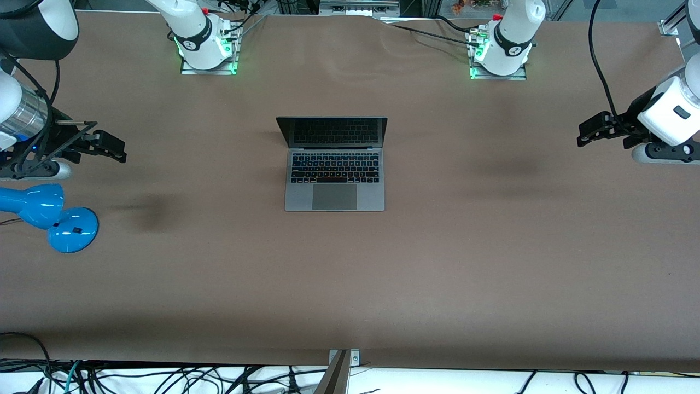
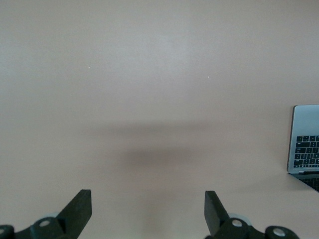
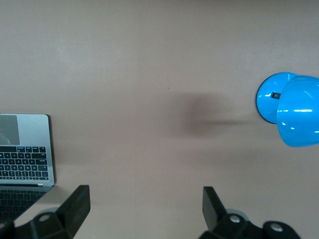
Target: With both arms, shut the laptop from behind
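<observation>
The grey laptop (image 1: 334,164) stands open in the middle of the brown table, its black keyboard and trackpad facing up and its dark screen tilted up toward the arms' bases. Its edge also shows in the left wrist view (image 2: 305,147) and the right wrist view (image 3: 25,149). My left gripper (image 1: 585,133) is open and empty, held above the table at the left arm's end, well away from the laptop. My right gripper (image 1: 117,149) is open and empty, held above the table at the right arm's end. Both arms hang still.
A blue desk lamp (image 1: 52,216) stands on the table at the right arm's end, under and nearer the front camera than my right gripper; it also shows in the right wrist view (image 3: 289,107). The arm bases (image 1: 208,46) (image 1: 500,52) are bolted along the table's edge.
</observation>
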Action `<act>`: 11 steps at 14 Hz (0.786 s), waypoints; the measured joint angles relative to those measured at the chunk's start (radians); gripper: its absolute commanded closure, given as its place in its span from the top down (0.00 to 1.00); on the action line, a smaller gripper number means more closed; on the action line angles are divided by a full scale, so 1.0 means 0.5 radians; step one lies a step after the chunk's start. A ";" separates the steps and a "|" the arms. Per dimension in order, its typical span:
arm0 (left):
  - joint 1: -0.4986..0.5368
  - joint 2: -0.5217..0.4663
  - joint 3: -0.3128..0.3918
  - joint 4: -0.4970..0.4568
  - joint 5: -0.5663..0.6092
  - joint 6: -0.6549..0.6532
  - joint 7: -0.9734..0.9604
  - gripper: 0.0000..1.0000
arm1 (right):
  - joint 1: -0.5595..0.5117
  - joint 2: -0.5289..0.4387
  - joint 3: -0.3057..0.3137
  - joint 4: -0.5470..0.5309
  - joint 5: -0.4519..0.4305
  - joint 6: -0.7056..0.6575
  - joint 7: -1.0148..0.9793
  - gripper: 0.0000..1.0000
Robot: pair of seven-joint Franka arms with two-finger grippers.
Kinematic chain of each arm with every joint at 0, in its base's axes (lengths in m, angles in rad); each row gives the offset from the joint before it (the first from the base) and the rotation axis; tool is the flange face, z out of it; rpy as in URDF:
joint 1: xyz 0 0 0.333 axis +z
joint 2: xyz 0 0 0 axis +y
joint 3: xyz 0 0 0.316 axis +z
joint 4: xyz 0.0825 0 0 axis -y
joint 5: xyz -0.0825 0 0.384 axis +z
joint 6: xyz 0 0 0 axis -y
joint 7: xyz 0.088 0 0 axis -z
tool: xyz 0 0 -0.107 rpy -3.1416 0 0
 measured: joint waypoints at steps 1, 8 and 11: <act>0.000 0.009 0.000 0.000 0.000 0.000 0.000 1.00 | 0.000 0.000 0.000 0.000 0.004 0.000 0.000 1.00; -0.020 0.041 -0.009 0.000 0.000 0.002 -0.021 1.00 | 0.000 0.004 0.000 0.000 0.064 0.000 0.002 1.00; -0.024 0.069 -0.014 0.000 0.000 0.002 -0.021 1.00 | 0.000 0.004 0.000 0.000 0.066 0.000 0.002 1.00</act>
